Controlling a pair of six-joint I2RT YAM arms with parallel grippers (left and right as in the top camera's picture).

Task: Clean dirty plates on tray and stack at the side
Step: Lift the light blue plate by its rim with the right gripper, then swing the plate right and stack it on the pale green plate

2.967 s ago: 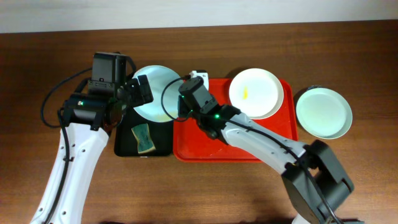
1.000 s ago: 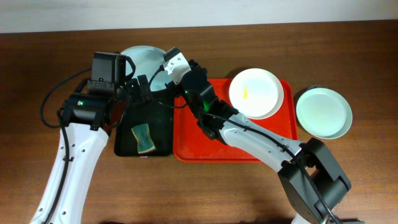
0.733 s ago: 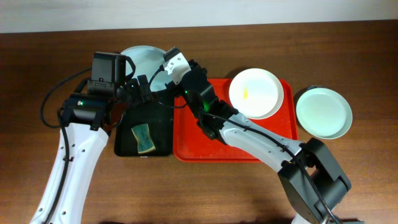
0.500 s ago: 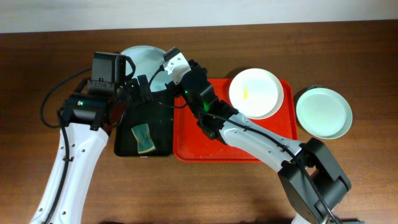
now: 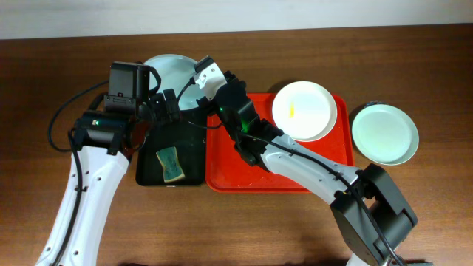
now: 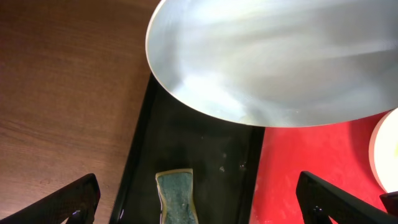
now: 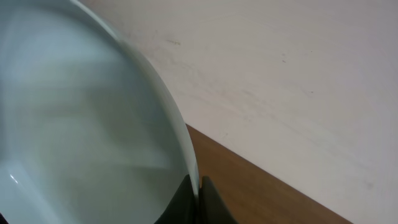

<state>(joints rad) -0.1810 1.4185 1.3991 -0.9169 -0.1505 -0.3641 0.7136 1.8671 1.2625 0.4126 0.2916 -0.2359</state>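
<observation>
Over the far end of the black tray (image 5: pixel 192 151), the right hand (image 7: pixel 198 194) pinches a mint-green plate (image 5: pixel 166 70) by its rim, left hand (image 6: pixel 198 186) spread beside it. Another mint plate (image 5: pixel 384 133) lies on the worktop (image 5: pixel 222 229) beside the red tray (image 5: pixel 244 174), apparently done; the smeared white plate (image 5: pixel 303 107) sits on that tray, uncleaned.

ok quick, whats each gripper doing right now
left gripper: open, fingers wide apart, holding nothing.
right gripper: closed on the rim of the mint-green plate.

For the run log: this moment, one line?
right gripper: shut on mint plate | left gripper: open | sponge: in black tray
</observation>
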